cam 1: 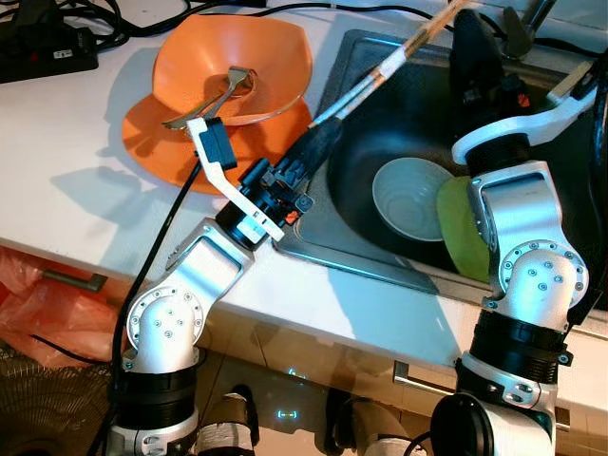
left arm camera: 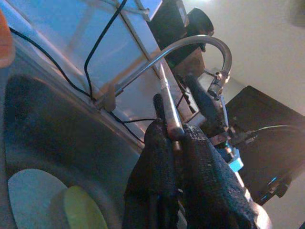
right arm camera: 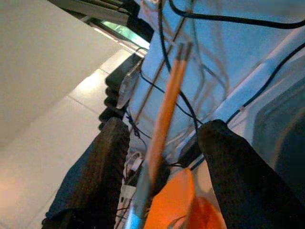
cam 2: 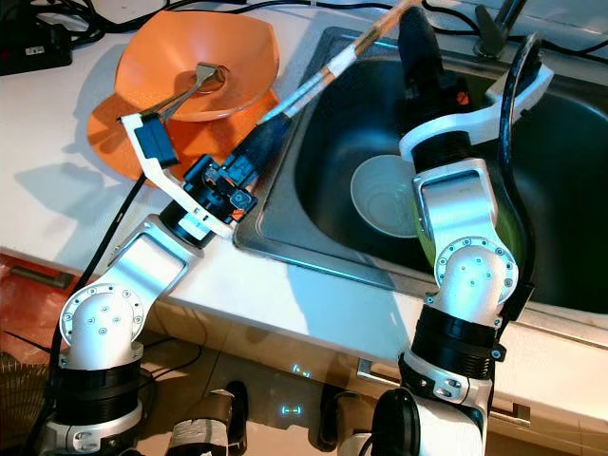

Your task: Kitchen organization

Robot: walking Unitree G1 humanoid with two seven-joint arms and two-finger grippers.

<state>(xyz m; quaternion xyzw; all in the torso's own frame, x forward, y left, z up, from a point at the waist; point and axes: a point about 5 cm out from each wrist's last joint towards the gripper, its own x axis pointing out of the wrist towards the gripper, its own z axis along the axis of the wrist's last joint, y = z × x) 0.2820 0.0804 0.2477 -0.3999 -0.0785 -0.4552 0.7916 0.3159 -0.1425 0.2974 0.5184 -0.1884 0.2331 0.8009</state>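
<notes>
Left gripper [cam 1: 321,142] angled across sink [cam 1: 347,90] rim, pinching chopsticks [cam 1: 399,55]. Right gripper [cam 1: 478,38] raised above basin, fingers [right arm camera: 102,171] spread apart at the chopsticks' far end.

White countertop [cam 1: 66,161] with an inset dark steel sink [cam 1: 380,123]; a curved metal faucet [left arm camera: 200,45] rises behind the basin. Black cables [cam 1: 114,19] and a power strip [cam 1: 43,47] lie along the counter's rear. Cabinet fronts with handle [cam 1: 76,280] stand below; tiled floor [cam 1: 285,399] beneath.
</notes>
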